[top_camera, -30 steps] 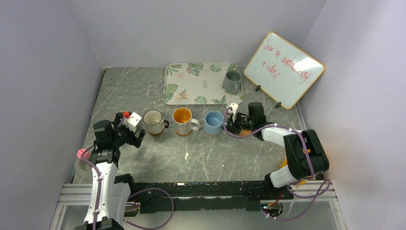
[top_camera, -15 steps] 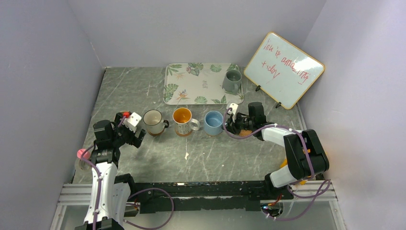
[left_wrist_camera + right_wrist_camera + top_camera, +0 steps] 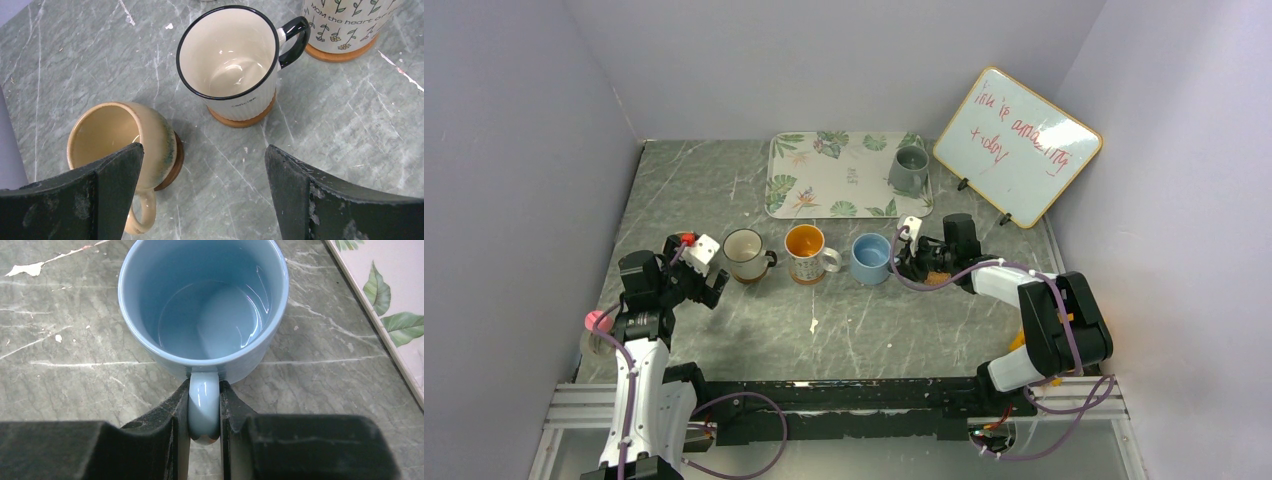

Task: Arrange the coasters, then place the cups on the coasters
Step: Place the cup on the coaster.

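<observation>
Five mugs show in all. A grey-green mug (image 3: 910, 168) stands on the right end of the leaf-print tray (image 3: 824, 185). On the near side of the tray, on the grey marbled table (image 3: 864, 320), three mugs stand in a row. From left to right they are a white mug with dark rim (image 3: 744, 254), a patterned mug with orange inside (image 3: 807, 252) and a light blue mug (image 3: 870, 257).

A tan mug (image 3: 120, 145) sits further from the tray, just beside the white one. The tan, white and patterned mugs each rest on a brown coaster (image 3: 243, 120).

The right gripper (image 3: 204, 390) pinches the light blue mug's handle between its fingers. The left gripper (image 3: 200, 150) hangs spread wide above the table near the tan mug and holds nothing.

A whiteboard (image 3: 1017, 145) leans to the right of the tray.
</observation>
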You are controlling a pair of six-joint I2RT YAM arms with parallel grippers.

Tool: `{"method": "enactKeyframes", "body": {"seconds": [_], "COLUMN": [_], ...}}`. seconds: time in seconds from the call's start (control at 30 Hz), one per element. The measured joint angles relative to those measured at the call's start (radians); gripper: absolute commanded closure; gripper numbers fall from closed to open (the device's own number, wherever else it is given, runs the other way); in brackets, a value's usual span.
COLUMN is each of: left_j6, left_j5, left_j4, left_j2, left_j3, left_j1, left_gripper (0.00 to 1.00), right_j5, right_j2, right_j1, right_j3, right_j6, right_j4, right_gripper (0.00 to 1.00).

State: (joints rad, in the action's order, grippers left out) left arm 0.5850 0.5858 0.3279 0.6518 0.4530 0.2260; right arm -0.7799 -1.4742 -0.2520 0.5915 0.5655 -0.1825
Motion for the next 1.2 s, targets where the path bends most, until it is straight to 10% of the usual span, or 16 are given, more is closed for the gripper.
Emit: {"method": "enactKeyframes", "body": {"seconds": [1.2], "left_j6": [0.003], "left_j5": [0.004], "left_j4": [0.0], "left_j2": [0.0], "left_j3": [0.0], "left_j1": [0.0], "left_gripper": [0.04], "right_j5": [0.015], "right_j2": [0.003], "right_j1": [0.001], "right_j3": [-0.043], "right_j6": [-0.065], "right_j4": [-0.104], "right_gripper": [1.0]}}
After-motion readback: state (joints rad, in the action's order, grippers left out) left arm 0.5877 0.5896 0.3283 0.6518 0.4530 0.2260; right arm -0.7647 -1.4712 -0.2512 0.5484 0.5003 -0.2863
